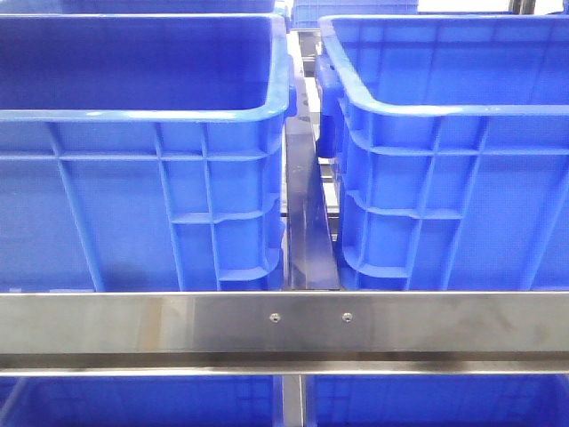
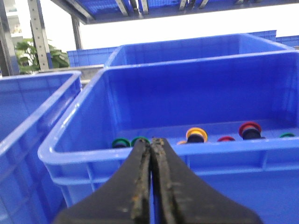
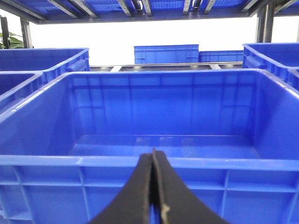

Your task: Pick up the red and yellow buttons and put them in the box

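Observation:
In the left wrist view, a blue crate (image 2: 154,156) holds several buttons on its floor: a yellow one (image 2: 196,134), a red one (image 2: 250,129), a second red one (image 2: 226,138) low behind the rim, and green ones (image 2: 121,142). My left gripper (image 2: 151,141) is shut and empty, just short of the crate's near rim. In the right wrist view, my right gripper (image 3: 153,152) is shut and empty in front of an empty blue crate (image 3: 154,161). Neither gripper shows in the front view.
The front view shows two tall blue crates, left (image 1: 142,116) and right (image 1: 444,111), with a narrow gap and a metal divider (image 1: 309,222) between them. A steel rail (image 1: 284,325) crosses below. More blue crates (image 3: 166,53) stand beyond, under shelf framing.

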Available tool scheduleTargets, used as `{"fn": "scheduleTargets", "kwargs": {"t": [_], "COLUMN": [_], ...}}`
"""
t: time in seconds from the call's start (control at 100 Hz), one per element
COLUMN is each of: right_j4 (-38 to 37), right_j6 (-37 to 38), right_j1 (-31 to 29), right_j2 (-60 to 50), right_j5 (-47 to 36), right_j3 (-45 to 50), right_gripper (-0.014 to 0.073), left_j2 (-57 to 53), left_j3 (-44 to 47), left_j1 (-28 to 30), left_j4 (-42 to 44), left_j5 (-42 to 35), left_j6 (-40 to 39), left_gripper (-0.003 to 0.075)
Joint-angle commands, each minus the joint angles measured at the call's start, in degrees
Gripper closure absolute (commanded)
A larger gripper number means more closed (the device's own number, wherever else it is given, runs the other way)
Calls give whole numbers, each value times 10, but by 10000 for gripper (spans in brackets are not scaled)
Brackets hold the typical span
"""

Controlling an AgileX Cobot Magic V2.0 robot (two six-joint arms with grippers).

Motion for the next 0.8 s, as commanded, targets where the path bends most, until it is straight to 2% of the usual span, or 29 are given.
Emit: {"fn": "scheduleTargets", "kwargs": {"t": [0.0, 0.23, 0.54, 0.79], "right_j4": [-1, -1, -1, -1], "right_j6": [-1, -1, -1, -1], "right_j1": [0, 0, 0, 0], "right_j2": [-15, -15, -15, -15], "right_j5": [-49, -49, -49, -49], "right_j3": [-11, -11, -11, -11], "right_gripper": [662, 662, 662, 662], "left_j2": [-12, 57, 246, 383], "left_j3": [-25, -168, -395, -505], "left_j1": [-2, -2, -2, -2], "left_j4": [-9, -28, -28, -28], "left_j5": [0, 119, 281, 378], "left_j6": [-4, -4, -4, 4], "left_gripper": [739, 739, 739, 739]}}
